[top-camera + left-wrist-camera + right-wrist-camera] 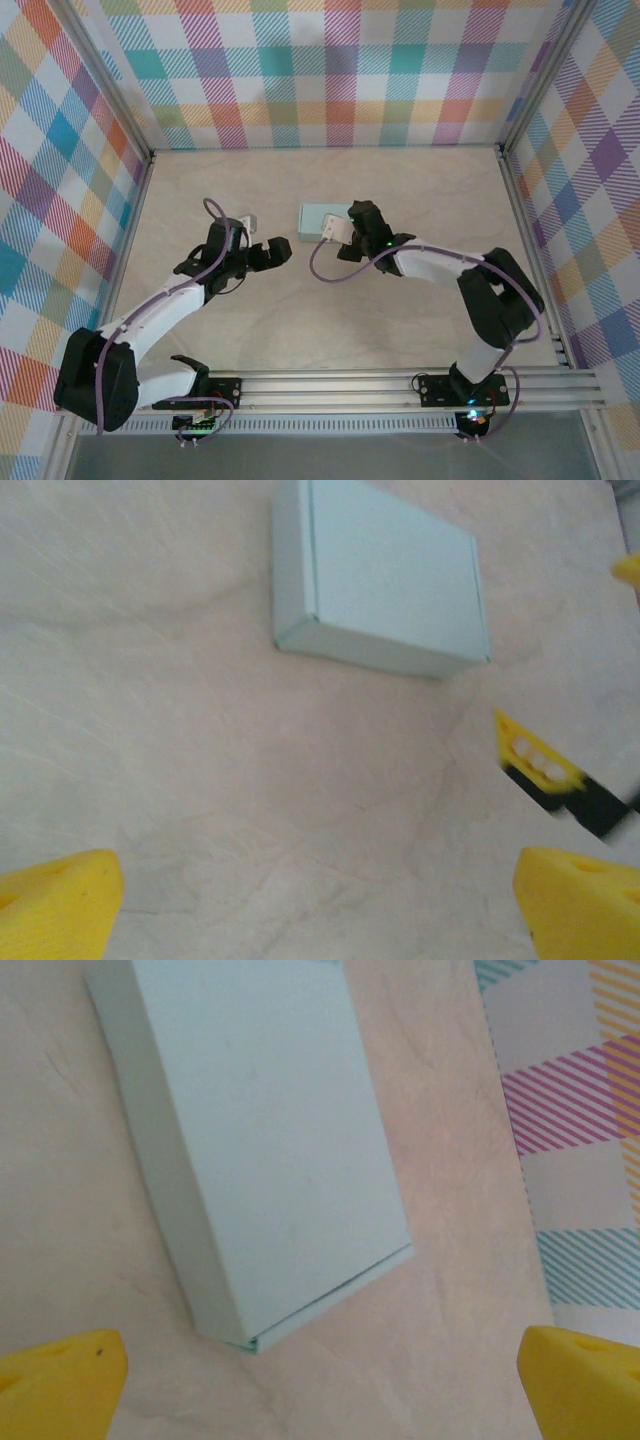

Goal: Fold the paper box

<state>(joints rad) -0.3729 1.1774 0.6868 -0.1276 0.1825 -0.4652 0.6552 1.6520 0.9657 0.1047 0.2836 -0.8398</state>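
The paper box (320, 219) is a closed, pale mint-green rectangular box lying flat on the beige table, a little behind the middle. My left gripper (276, 250) stands open just to its near left, apart from it. In the left wrist view the box (385, 580) lies ahead of the open left gripper (320, 910), with bare table between the yellow fingertips (60, 900). My right gripper (340, 236) is open at the box's right end. In the right wrist view the box (270, 1140) lies just beyond the right gripper (320, 1385), and nothing sits between its fingertips (60, 1375).
Plaid walls (330, 70) close in the table at the back and both sides, on aluminium posts (530, 230). A metal rail (400, 385) runs along the near edge at the arm bases. A finger of the right gripper (540, 765) shows at the right of the left wrist view.
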